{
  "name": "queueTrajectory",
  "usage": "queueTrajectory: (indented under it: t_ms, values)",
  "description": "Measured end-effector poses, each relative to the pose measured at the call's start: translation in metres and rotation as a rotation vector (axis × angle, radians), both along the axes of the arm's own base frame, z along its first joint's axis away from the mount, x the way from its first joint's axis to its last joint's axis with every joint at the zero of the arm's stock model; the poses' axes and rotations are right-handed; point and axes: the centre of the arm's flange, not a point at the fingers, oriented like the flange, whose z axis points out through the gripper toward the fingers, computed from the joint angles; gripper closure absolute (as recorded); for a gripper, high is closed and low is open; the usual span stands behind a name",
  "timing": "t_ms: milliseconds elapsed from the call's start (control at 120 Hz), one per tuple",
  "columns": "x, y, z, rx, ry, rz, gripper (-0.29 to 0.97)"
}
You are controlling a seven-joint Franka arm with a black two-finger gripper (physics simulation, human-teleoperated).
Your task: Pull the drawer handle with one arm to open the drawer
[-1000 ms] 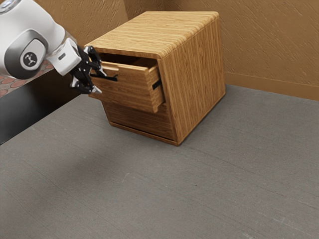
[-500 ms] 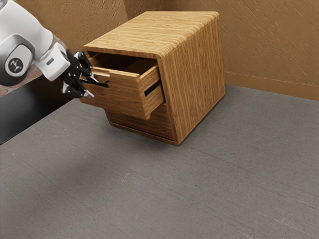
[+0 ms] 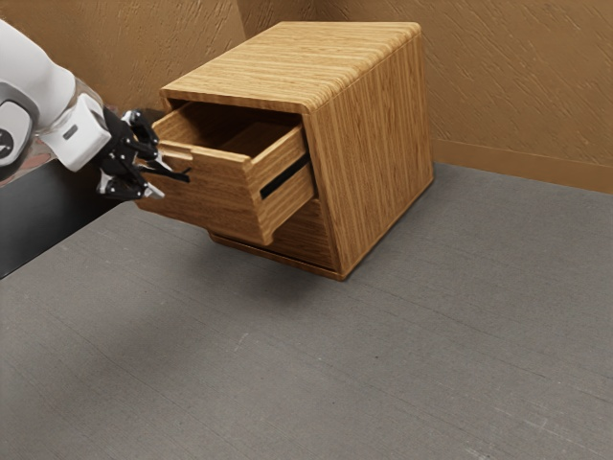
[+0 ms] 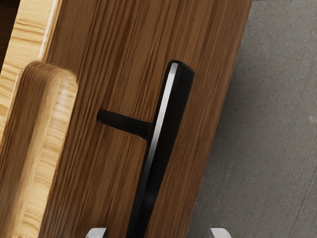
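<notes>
Drawer handle [image 4: 158,148]: black bar, sitting between the gripper's [image 3: 158,168] spread fingers, not clamped.
Drawer [image 3: 215,192]: upper one, pulled well out, inside showing.
Cabinet [image 3: 369,144]: wooden, on grey floor [image 3: 383,364].

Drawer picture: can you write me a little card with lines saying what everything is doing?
drawer: top one, sticking partly out of the cabinet
handle: black bar on the drawer's front
claw: open, with the handle between its fingers
cabinet: wooden, standing on the floor
floor: grey
</notes>
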Motion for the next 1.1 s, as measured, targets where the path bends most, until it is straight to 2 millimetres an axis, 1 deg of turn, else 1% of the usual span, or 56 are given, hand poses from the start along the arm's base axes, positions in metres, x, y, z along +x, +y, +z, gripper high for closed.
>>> queueTrajectory:
  t_ms: [108,292,450,642,750,1017,1100]
  values:
    - [-0.013,0.001,0.001,-0.005,-0.009,0.002,0.5]
    - [-0.034,-0.005,0.005,-0.005,-0.021,-0.002,0.5]
    - [-0.051,-0.009,0.003,-0.011,-0.031,-0.009,0.51]
    - [-0.071,-0.006,0.003,-0.015,-0.042,0.002,0.5]
    - [-0.085,-0.002,0.004,-0.015,-0.052,0.014,0.52]
    - [-0.109,-0.009,0.007,0.008,-0.057,0.028,0.51]
    - [-0.116,-0.011,0.005,0.013,-0.054,0.032,0.51]
